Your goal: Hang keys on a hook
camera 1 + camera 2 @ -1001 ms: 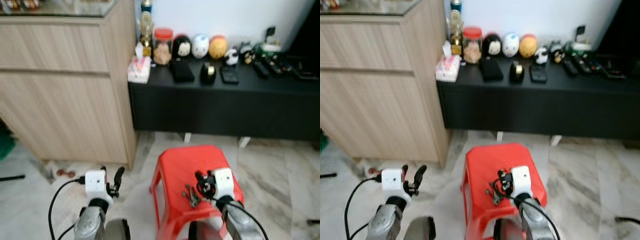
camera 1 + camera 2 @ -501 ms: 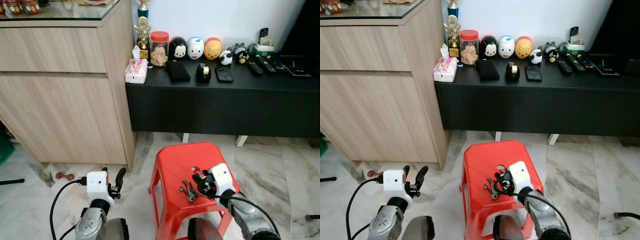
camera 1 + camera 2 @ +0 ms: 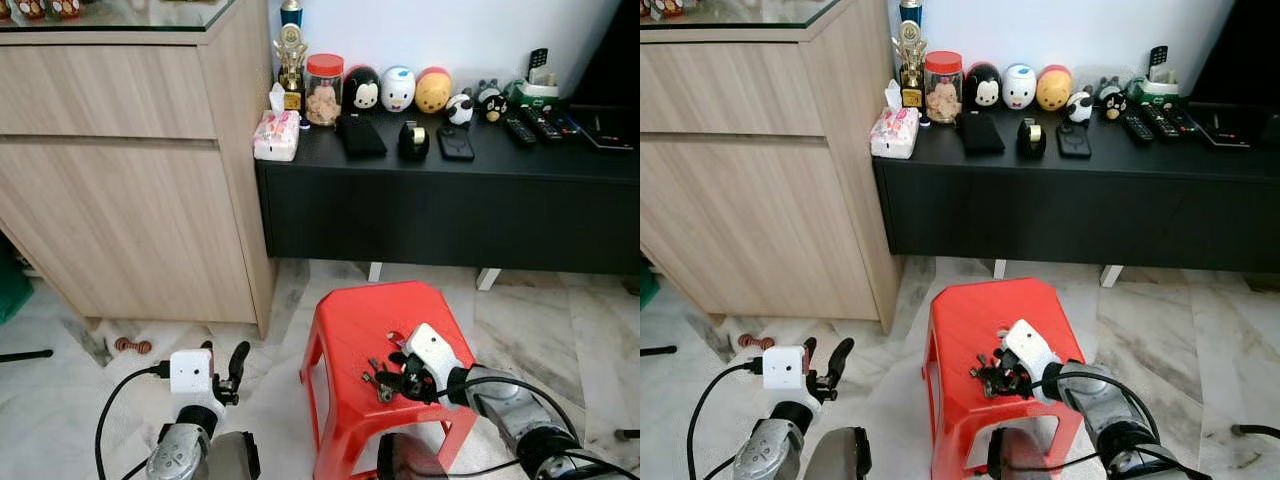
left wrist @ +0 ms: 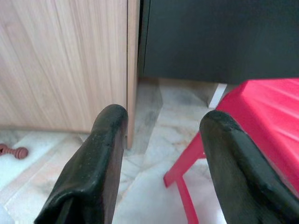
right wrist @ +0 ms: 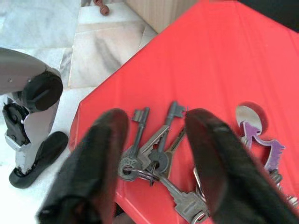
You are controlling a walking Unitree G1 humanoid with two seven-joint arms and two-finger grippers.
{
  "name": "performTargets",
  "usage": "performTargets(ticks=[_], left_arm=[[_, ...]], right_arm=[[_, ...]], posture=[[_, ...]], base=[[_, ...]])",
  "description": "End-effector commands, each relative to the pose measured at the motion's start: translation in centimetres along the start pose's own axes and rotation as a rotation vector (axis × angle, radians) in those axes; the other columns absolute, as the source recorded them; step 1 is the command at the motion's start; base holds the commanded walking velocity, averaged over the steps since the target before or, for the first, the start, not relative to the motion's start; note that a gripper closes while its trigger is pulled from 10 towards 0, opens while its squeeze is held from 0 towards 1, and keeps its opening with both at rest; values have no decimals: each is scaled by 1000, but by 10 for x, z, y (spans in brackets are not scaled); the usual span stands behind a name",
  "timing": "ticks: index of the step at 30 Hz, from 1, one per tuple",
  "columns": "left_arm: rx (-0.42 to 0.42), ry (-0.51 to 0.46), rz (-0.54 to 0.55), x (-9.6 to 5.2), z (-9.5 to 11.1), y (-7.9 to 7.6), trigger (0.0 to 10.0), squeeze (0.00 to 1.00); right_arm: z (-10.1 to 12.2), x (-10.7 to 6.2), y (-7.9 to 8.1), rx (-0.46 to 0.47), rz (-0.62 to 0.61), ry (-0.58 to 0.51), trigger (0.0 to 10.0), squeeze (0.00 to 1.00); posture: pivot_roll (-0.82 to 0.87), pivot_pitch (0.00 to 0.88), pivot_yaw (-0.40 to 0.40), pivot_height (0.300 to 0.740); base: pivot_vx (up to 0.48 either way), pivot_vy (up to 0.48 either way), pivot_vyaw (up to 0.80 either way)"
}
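Note:
A bunch of metal keys (image 5: pixel 154 158) on a ring, with a purple tag (image 5: pixel 261 142), lies on the front part of a red plastic stool (image 3: pixel 365 315). My right gripper (image 5: pixel 158 119) hovers just over the keys (image 3: pixel 378 382), open, with one finger on each side of the bunch. It reaches in from the right (image 3: pixel 395 378) and holds nothing. My left gripper (image 3: pixel 224 362) hangs open at the lower left, beside the stool and off the floor. Between its fingers (image 4: pixel 107 154) I see the cabinet corner and a stool leg.
A wooden cabinet (image 3: pixel 130 200) stands at the left. A low black console (image 3: pixel 450 200) runs along the back wall, carrying a jar, round figurines, a tissue pack and remotes. A small reddish toy (image 3: pixel 130 346) lies on the marble floor by the cabinet.
My right gripper has swung lower and leftward onto the keys, its arm now coming in from the right. The left arm has stayed put. The camera has shifted slightly.

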State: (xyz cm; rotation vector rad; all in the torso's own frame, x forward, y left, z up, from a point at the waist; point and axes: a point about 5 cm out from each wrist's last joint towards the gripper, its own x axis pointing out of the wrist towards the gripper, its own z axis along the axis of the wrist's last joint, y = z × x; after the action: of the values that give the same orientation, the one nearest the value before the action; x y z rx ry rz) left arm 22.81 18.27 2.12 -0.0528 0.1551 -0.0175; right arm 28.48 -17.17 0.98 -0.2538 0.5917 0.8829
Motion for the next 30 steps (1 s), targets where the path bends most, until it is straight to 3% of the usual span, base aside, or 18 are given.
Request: performTargets(ticks=[1,2,3,4,5,21,30], left_arm=[[6,-1,-6,-2,1,-2,10000,0],[8,1,-6,-4,1,-2,10000,0],[9,2,-7,-4,1,-1,10000,0],[9,2,-7,-5,1,-1,10000,0],[9,5,-6,-6,1,-1,10000,0],[11,23,-15,-7,0,-2,10000,0],[16,29,-17,-5,0,-1,10000,0]], right_arm=[[2,-2,-3,-23,17,21,10000,1000],[1,-2,-4,-58,14,56,10000,647],[0,-2,-4,-71,9,70,10000,647],[0,-2,-5,-76,7,77,10000,129],[0,-2,-4,-76,16,78,10000,0],[-2,-3,-1,-93,85,100,10000,0],[-11,-6,2,-137,137,170,10000,0]], posture=[[23,56,-53,596],[24,60,-52,596],[24,60,-52,596],[25,61,-52,596],[27,61,-53,596],[29,54,-46,596],[29,61,-41,596]], base=[[0,0,0],[0,0,0],[0,0,0],[0,0,0],[0,0,0],[0,0,0],[0,0,0]])
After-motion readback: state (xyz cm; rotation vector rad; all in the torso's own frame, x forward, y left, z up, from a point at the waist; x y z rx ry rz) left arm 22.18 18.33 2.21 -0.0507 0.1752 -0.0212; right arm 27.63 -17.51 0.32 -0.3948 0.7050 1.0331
